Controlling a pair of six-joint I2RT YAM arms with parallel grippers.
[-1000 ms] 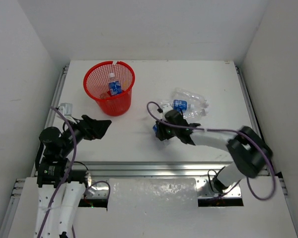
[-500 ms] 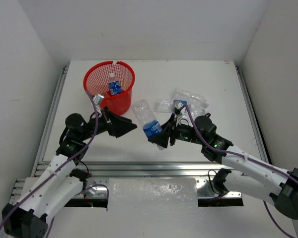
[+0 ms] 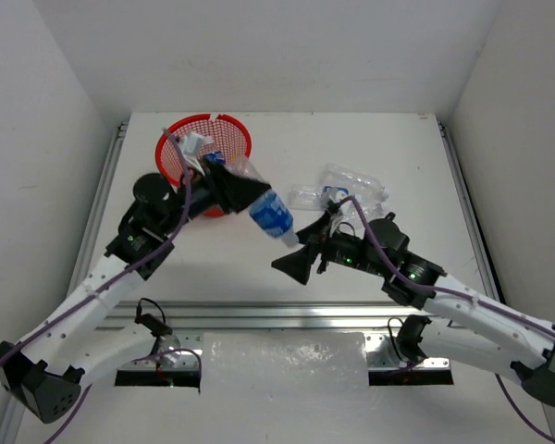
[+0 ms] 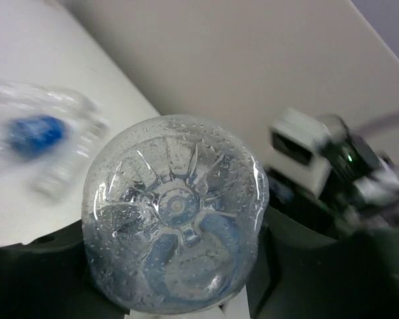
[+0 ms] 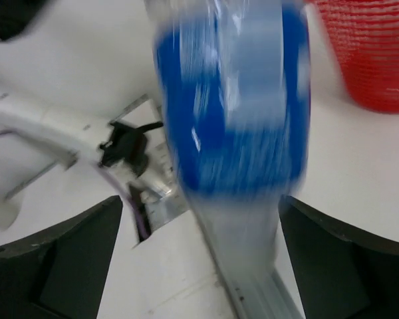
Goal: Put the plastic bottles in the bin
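The left arm stretches out over the worktop (image 3: pixel 398 139), and the left end effector (image 3: pixel 243 192) is clenched on the base of a bottle (image 3: pixel 270 215), holding it in the air just beside the bin (image 3: pixel 233 125). Half a second ago the right end effector (image 3: pixel 284 265) gripped this bottle. Now it is released, fingers wide, just below the cap. The bottle is clear and blue-labelled, tilted cap-down, with droplets on its base.

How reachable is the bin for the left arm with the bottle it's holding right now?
Probably yes. The left gripper is shut on the bottle by its base, right beside the bin, whose top is open. The right gripper stands open, not gripping it. A short swing back should do.
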